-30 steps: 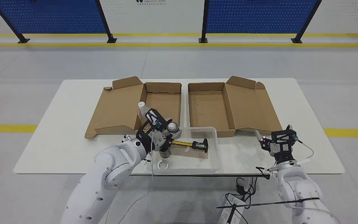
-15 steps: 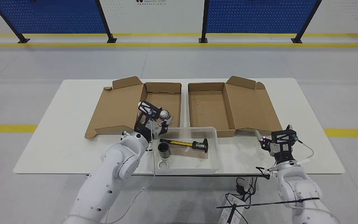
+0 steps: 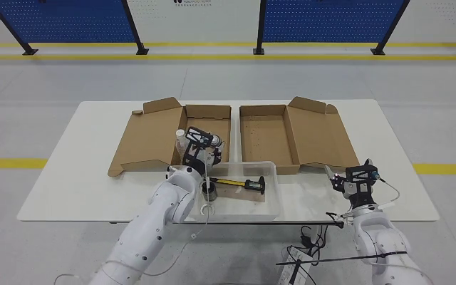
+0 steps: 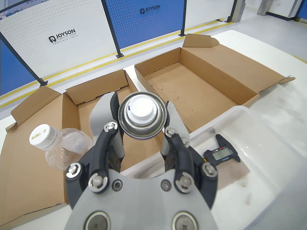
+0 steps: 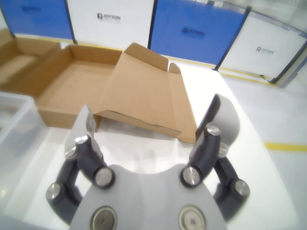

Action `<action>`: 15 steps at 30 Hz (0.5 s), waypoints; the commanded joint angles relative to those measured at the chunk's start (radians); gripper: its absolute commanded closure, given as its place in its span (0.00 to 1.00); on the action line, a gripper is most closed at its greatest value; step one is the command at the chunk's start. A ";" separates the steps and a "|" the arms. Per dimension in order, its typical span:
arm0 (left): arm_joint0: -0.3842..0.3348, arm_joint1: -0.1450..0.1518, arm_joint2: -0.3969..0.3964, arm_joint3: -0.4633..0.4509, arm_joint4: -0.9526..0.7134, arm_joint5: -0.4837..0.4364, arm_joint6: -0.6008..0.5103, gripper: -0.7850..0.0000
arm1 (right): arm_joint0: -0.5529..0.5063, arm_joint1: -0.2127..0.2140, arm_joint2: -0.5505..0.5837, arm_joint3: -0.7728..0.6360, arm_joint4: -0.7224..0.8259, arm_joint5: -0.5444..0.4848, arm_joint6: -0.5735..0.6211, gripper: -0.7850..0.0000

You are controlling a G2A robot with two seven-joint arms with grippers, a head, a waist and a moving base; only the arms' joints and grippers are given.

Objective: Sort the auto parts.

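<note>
Noted a silver metal spray can with a white cap [image 4: 143,116] [image 3: 215,146] clamped at its rim in the left gripper [image 4: 142,107] [image 3: 208,142], fingers clenched on either side. Held above the near right part of the left open brown cardboard box [image 3: 206,125] [image 4: 28,163], just past the box's wall next to the clear plastic bin [image 3: 271,171] [image 4: 263,125].

Compared with a second ago: then carried low over the left end of the bin; half a second ago lifted to the box's near edge; now shifted slightly farther over the box.

Seen inside the same box, beside the gripper, a crumpled clear plastic bottle with a white cap [image 4: 45,135] [image 3: 180,135], in the same place as before.

Left in the bin: a yellow-and-black digital caliper [image 3: 246,184] [image 4: 221,154], a dark short cylinder [image 3: 208,189] and a white ring [image 3: 207,209], none moved.

Logged the right open brown cardboard box [image 3: 267,139] [image 4: 199,84] [image 5: 72,80] just beside the left one, its floor speckled with small dark spots.

Found the right gripper [image 3: 354,176] [image 5: 151,107] spread wide and holding nothing, over the white counter [image 3: 85,164] near its right front corner, in the same pose as in both earlier frames.
</note>
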 commanded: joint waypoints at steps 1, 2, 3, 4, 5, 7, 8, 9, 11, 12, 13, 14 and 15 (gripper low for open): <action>-0.012 -0.006 0.017 0.022 0.006 0.011 0.006 1.00 | 0.000 0.000 0.000 0.000 0.000 0.000 0.000 0.00; -0.018 -0.009 0.024 0.033 0.009 0.014 0.005 1.00 | 0.000 0.000 0.000 0.000 0.000 0.000 0.000 0.00; -0.025 -0.013 0.030 0.043 0.009 0.018 0.006 1.00 | 0.000 0.000 0.000 0.000 0.000 0.000 0.000 0.00; -0.031 -0.016 0.036 0.054 0.010 0.021 0.006 1.00 | 0.000 0.000 0.000 0.000 0.000 0.000 0.000 0.00; -0.038 -0.019 0.042 0.065 0.008 0.024 0.003 1.00 | 0.000 0.000 0.000 0.000 0.000 0.000 0.000 0.00; -0.051 -0.025 0.051 0.085 0.002 0.027 -0.004 1.00 | 0.000 0.000 0.000 0.000 0.000 0.000 0.000 0.00; -0.057 -0.028 0.055 0.097 0.001 0.028 -0.007 1.00 | 0.000 0.000 0.000 0.000 0.000 0.000 0.000 0.00; -0.064 -0.031 0.060 0.110 0.002 0.030 -0.008 1.00 | 0.000 0.000 0.000 0.000 0.000 0.000 0.000 0.00; -0.078 -0.037 0.065 0.141 -0.010 0.041 -0.015 1.00 | 0.000 0.000 0.000 0.000 0.000 0.000 0.000 0.00; -0.085 -0.041 0.067 0.155 -0.021 0.046 -0.020 1.00 | 0.000 0.000 0.000 0.000 0.000 0.000 0.000 0.00; -0.093 -0.044 0.070 0.168 -0.029 0.048 -0.024 1.00 | 0.000 0.000 0.000 0.000 0.000 0.000 0.000 0.00; -0.099 -0.048 0.073 0.179 -0.036 0.048 -0.028 1.00 | 0.000 0.000 0.000 0.000 0.000 0.000 0.000 0.00; -0.105 -0.050 0.075 0.189 -0.040 0.048 -0.028 1.00 | 0.000 0.000 0.000 0.000 0.000 0.000 0.000 0.00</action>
